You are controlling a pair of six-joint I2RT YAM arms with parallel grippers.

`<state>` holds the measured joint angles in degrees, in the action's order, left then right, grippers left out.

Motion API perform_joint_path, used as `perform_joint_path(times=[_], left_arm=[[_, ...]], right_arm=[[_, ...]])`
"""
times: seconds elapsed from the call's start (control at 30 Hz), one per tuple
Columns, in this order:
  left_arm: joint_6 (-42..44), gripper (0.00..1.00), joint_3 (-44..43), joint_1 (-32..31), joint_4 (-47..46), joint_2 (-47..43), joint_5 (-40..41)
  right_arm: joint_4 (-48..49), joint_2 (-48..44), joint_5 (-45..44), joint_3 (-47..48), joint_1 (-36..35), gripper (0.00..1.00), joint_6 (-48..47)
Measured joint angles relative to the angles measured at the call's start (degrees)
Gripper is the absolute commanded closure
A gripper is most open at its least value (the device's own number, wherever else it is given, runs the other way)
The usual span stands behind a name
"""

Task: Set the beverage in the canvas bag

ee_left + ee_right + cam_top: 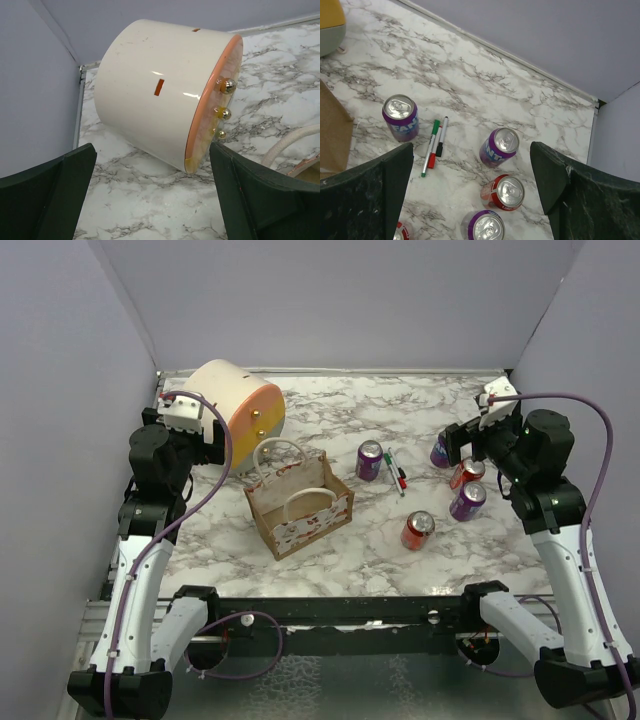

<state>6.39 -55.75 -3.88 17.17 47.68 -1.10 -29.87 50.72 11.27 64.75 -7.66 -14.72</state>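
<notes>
Left of the bag (310,525), the left end effector (150,195) gapes empty at the cylinder (160,105). Right of the bag, cans (417,530) stand upright on the desk (340,560). The right end effector (472,165) hangs over them, spread wide and empty. A purple can (498,146) sits almost straight below, so I'd say that arm's nearer.

The marble-patterned tabletop (400,410) is white with grey veins. The boxy tan-brown canvas bag (312,525) has cream handles and a white band of red marks. The large smooth cylinder (235,400) is cream with an orange end. Three purple metal drink cans (370,460), two red metal drink cans (417,530).
</notes>
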Motion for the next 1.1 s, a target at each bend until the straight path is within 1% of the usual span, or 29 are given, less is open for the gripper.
perform_joint_path(times=[0.37,0.6,0.73,0.97,1.1], left_arm=[[0.0,0.01,0.0,0.0,0.0,0.2,-0.5],[0.3,0.01,0.0,-0.2,0.2,0.2,-2.9],[1.1,0.01,0.0,-0.3,0.7,0.2,-7.1],[3.3,0.01,0.0,-0.4,1.5,3.1,-18.0],[4.5,0.06,0.0,-0.9,2.6,7.7,-22.2]], right_arm=[[0.0,1.0,3.2,0.0,0.3,0.0,-0.4],[-0.3,1.2,6.2,0.0,0.3,0.0,-1.8],[-1.6,1.5,10.0,0.3,0.3,0.01,-3.5],[-3.7,3.5,18.3,0.9,0.3,0.0,-6.0],[-4.4,4.7,21.0,1.0,0.3,0.01,-6.7]])
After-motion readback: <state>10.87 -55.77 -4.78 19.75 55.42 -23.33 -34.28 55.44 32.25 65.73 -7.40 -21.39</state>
